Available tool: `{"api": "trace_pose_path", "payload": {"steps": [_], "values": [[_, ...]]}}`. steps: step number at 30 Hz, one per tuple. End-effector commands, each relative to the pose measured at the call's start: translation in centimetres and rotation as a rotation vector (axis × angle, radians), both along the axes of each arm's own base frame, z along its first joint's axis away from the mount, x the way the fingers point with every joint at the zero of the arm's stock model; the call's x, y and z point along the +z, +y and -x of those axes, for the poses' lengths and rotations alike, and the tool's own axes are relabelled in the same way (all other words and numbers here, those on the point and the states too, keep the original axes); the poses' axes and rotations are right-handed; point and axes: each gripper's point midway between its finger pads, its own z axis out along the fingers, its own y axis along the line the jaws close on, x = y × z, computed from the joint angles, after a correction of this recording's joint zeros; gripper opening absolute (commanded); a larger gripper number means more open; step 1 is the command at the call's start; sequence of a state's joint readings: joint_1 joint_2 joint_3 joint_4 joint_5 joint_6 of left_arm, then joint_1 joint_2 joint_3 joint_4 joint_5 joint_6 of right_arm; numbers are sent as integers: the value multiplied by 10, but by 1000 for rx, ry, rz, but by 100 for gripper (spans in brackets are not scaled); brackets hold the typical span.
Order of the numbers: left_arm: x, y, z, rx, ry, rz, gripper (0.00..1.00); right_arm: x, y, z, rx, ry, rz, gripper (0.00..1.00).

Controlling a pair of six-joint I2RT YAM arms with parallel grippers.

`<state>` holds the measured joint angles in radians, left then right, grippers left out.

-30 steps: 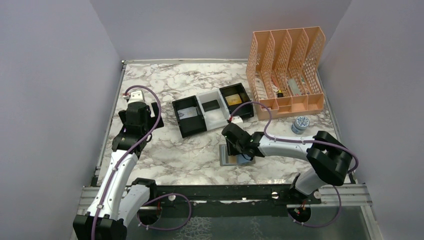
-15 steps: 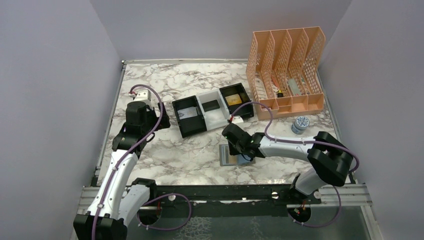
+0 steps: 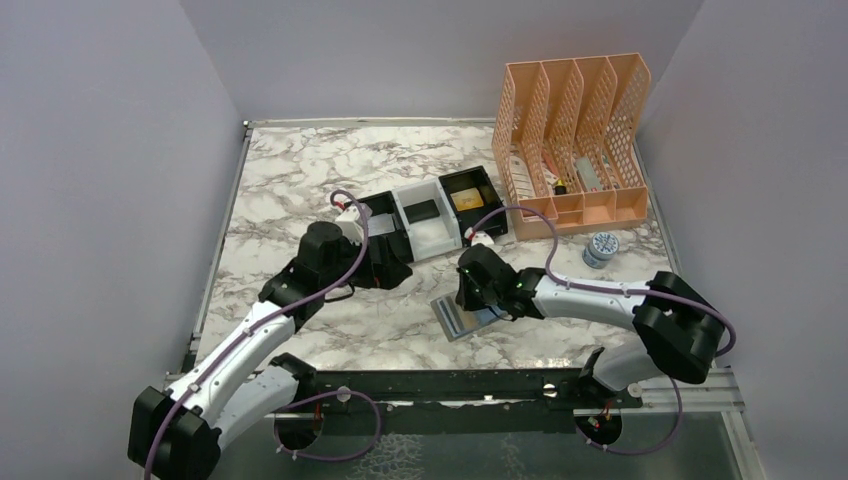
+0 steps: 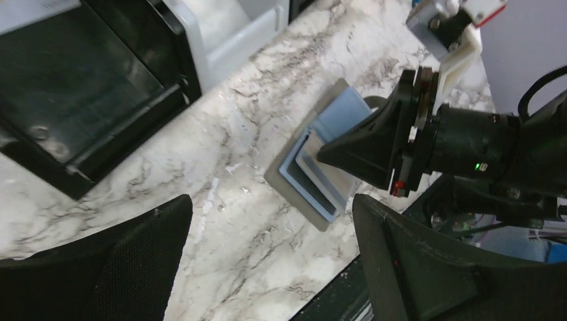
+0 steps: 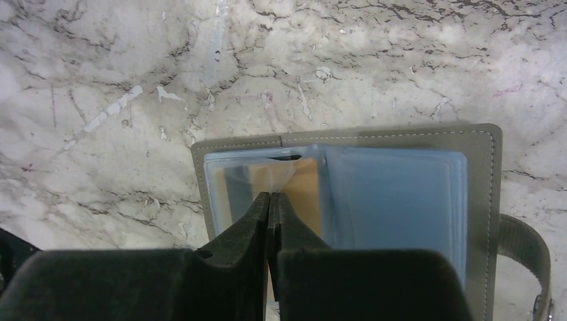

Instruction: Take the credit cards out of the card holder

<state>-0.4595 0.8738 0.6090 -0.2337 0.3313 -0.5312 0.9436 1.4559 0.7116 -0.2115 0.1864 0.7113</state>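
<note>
While the card holder (image 5: 394,194) lies opened flat on the marble counter (image 3: 300,170), blue-grey inside up and near the counter's front edge, the right gripper (image 5: 269,198) rests its tips on one of the two panels. Its jaws are pressed together with no gap between them. They meet at the lifted edge of a clear sleeve, under which a gold-yellow credit card (image 5: 304,190) shows. I cannot tell whether they pinch the sleeve, the card or nothing. The card is inside its pocket. The left gripper (image 3: 385,268) hangs above the counter with its jaws spread wide and nothing between them. It is close to the black end compartment of the black-and-white tray (image 3: 435,240) and apart from the holder. A peach mesh rack (image 3: 575,100) stands at the far right.
</note>
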Motion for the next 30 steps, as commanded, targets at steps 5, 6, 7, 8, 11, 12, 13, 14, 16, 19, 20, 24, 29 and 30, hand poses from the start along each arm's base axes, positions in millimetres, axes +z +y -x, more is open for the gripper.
{"api": "trace_pose_path", "payload": {"steps": [5, 6, 7, 8, 11, 12, 13, 14, 16, 19, 20, 24, 29, 30], "values": [[-14, -50, 18, -96, 57, 135, 92, 21, 17, -1, 53, 26, -206, 3], [-19, -54, 19, -98, 69, 126, 92, 22, 17, -2, 54, 32, -214, 3], [-24, -61, 23, -110, 80, 123, 91, 21, 16, -3, 54, 38, -221, 3], [-28, -65, 26, -109, 90, 124, 91, 21, 15, -3, 54, 43, -227, 3], [-39, -79, 29, -90, 115, 139, 87, 19, 12, -5, 53, 55, -250, 3], [-42, -84, 29, -83, 120, 147, 85, 18, 10, -5, 53, 60, -253, 3], [-45, -90, 31, -79, 126, 152, 83, 16, 9, -5, 52, 65, -254, 3], [-50, -94, 31, -68, 135, 147, 81, 15, 8, -5, 49, 69, -254, 3], [-60, -102, 32, -43, 157, 127, 76, 13, 6, -5, 47, 77, -260, 3], [-73, -113, 34, -8, 187, 111, 71, 11, 4, -5, 45, 89, -278, 3], [-75, -117, 34, 1, 192, 117, 71, 10, 3, -5, 45, 95, -283, 3], [-83, -127, 33, 36, 213, 147, 68, 7, 0, -6, 37, 108, -292, 3], [-85, -130, 29, 56, 213, 150, 64, 7, -3, -6, 37, 117, -320, 3], [-86, -130, 29, 59, 213, 151, 62, 8, -3, -6, 35, 118, -326, 3]]}}
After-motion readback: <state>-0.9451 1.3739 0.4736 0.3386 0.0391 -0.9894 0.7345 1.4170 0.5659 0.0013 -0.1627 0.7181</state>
